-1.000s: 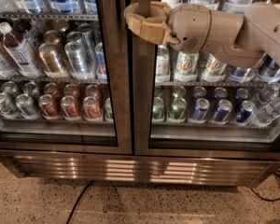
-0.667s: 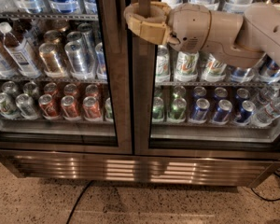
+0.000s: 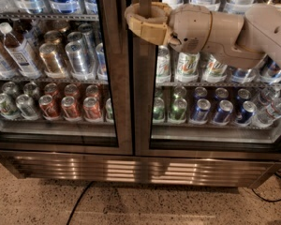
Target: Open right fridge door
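The right fridge door point(image 3: 142, 102) is a glass pane in a dark metal frame, with green-and-white cans and blue cans behind it. It sits flush with the twin left door point(image 3: 113, 102). My gripper point(image 3: 131, 18) is at the upper part of the right door's left edge, by the centre seam. Its tan curved fingers point(image 3: 145, 30) wrap around the vertical handle strip there and are shut on it. My beige arm point(image 3: 253, 32) reaches in from the right across the glass and hides some of the cans on the upper shelf.
Behind the left door are red and copper cans and white-capped bottles. A metal grille point(image 3: 140, 168) runs along the fridge base. A black cable point(image 3: 79, 203) lies on the speckled floor in front, and another cable point(image 3: 275, 197) lies at the right corner.
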Motion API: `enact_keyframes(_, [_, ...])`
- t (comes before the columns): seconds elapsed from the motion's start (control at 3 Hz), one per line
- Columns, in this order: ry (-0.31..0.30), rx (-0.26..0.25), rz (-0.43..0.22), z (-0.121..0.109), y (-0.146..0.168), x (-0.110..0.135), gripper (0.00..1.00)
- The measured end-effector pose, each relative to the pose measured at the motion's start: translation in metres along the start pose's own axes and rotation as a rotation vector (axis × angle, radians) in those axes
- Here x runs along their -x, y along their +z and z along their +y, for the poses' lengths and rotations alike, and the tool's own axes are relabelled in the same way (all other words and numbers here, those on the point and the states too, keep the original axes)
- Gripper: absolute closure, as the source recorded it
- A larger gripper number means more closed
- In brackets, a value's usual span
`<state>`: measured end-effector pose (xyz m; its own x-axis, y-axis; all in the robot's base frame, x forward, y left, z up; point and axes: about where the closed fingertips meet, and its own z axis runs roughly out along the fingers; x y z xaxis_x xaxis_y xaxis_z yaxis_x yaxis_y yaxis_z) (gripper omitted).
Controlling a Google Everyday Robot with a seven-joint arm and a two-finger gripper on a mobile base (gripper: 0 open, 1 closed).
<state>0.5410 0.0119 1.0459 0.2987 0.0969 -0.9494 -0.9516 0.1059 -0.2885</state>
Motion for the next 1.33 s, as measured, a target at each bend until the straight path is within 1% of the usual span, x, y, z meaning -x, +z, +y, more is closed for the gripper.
enact_keyframes(1.33, [0.003, -0.005, -0.004, -0.0006, 0.0003, -0.0002, 1.0])
